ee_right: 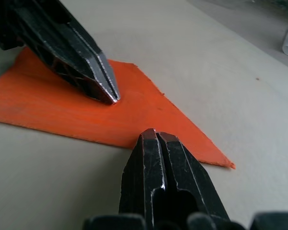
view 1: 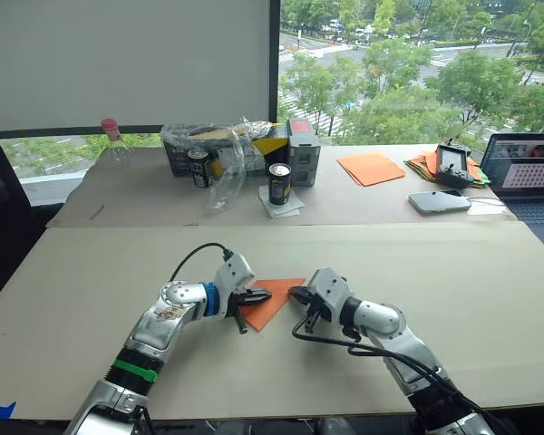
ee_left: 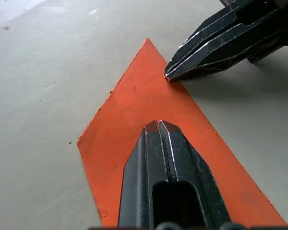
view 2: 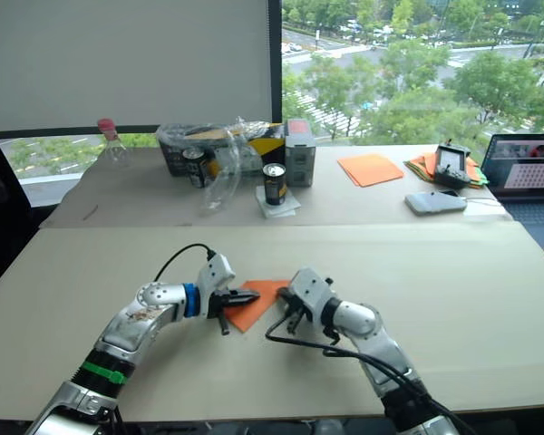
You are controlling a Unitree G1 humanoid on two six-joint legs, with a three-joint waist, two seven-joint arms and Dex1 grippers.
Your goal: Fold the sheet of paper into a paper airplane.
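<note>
Left claw (ee_left: pixel 159 125) and right claw (ee_right: pixel 153 135), both closed, press the thin, limp, bright orange folded paper wedge (view 1: pixel 270 299) flat on the bench (view 1: pixel 453 272); neither pinches its layered edge.

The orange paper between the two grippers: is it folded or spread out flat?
Folded. The orange paper lies flat as a pointed triangular wedge, not a square.

The left gripper (ee_left: pixel 164 125), fingers pressed together, rests its tip on the flat, bright orange folded paper wedge (ee_left: pixel 134 120) lying on the pale grey tabletop (ee_left: pixel 43 72). The right gripper (ee_left: pixel 169 75), fingers also together, touches the wedge's far edge.
</note>
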